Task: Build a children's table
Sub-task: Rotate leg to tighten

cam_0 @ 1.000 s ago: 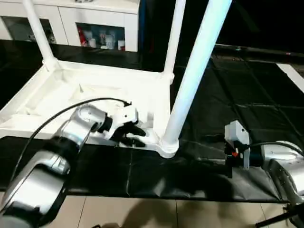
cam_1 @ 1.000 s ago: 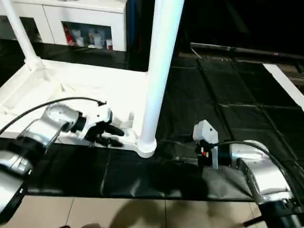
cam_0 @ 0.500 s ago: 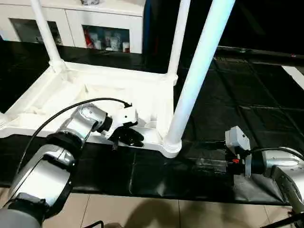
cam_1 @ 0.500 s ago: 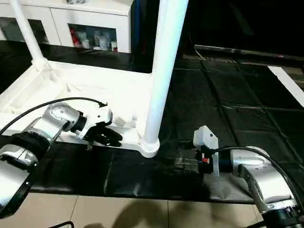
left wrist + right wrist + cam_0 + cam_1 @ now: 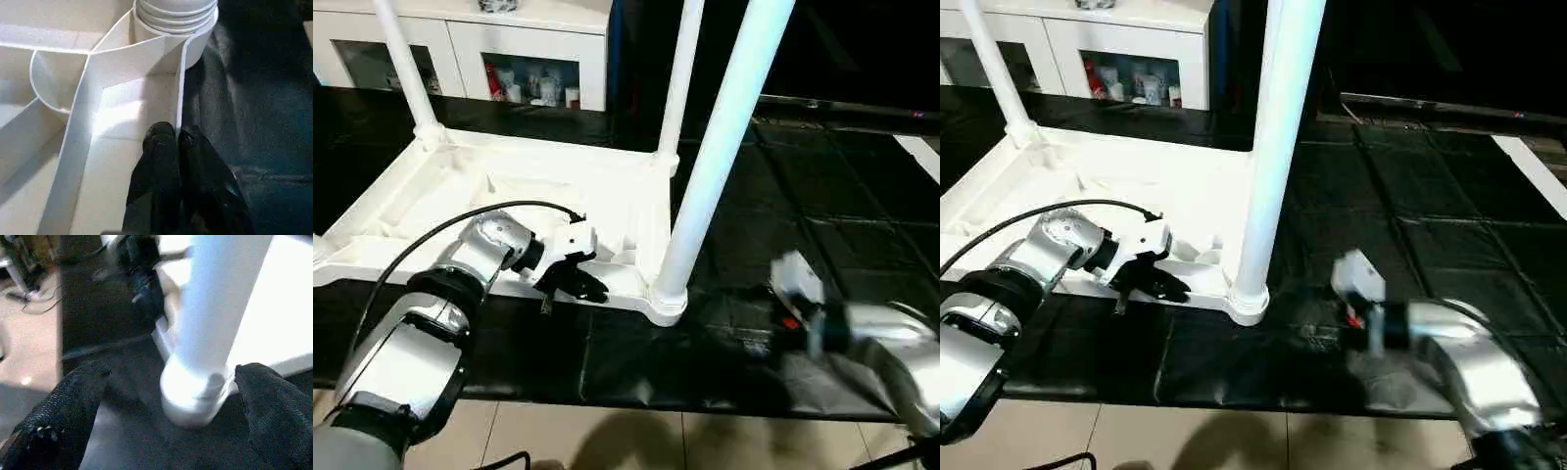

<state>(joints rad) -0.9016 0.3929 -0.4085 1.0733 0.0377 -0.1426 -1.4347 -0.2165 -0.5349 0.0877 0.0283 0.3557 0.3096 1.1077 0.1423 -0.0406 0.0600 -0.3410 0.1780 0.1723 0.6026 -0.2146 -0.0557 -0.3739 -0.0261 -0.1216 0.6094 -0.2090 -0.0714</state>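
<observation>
The left tool has just pinched shut on the near rim of the upturned all-white plastic children's table on the black-covered desk, likely steadying it, while the right tool stays spread before the nearest leg.

You see the right gripper only as a blur beside the nearest leg, whose top is cropped.
</observation>
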